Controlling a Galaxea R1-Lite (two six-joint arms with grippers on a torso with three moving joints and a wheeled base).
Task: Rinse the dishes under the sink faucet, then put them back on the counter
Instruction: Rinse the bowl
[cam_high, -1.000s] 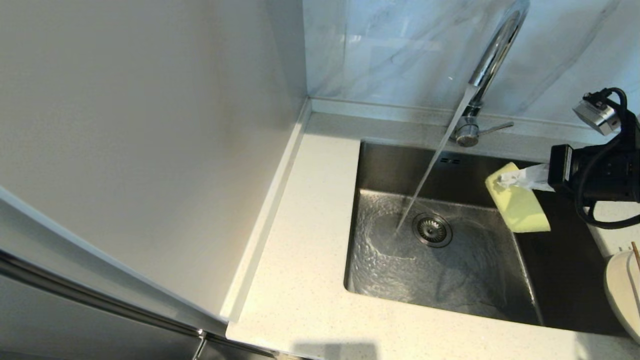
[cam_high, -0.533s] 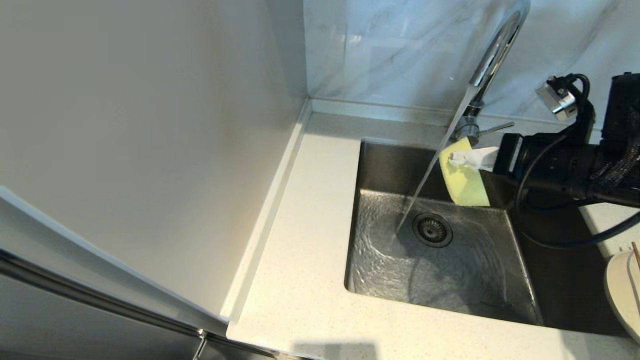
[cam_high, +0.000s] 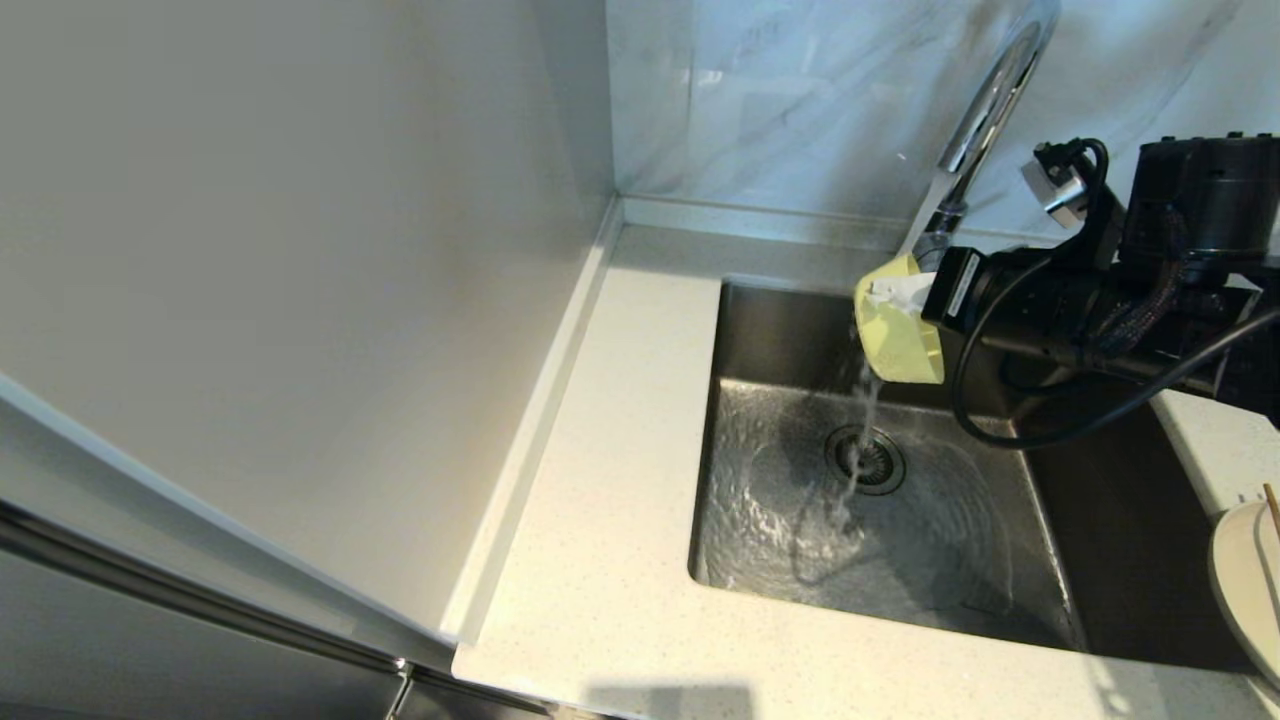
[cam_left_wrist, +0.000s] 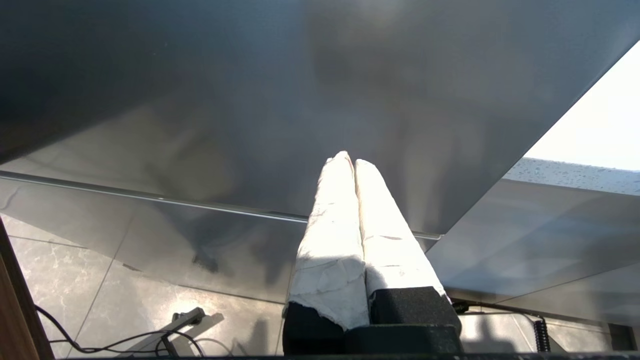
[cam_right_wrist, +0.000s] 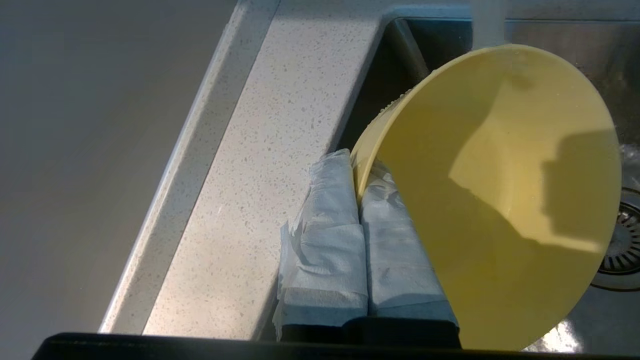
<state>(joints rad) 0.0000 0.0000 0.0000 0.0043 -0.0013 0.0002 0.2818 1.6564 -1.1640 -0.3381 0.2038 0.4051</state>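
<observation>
My right gripper is shut on the rim of the pale yellow bowl, holding it tilted over the sink at its back. One wrapped finger is inside the bowl, the other outside. The running stream from the chrome faucet strikes the bowl's top edge and spills down beside the drain. The off-white plate lies on the counter at the far right, with a brown chopstick across it. My left gripper is shut on nothing, parked higher than the counter.
A pale wall panel rises along the counter's left side. The grey-veined marble wall stands behind the faucet. The faucet's base and lever are hidden behind my right arm. Water ripples across the sink floor.
My right arm has carried the bowl leftward from the sink's right side into the stream. The water now breaks on the bowl instead of falling straight to the basin.
</observation>
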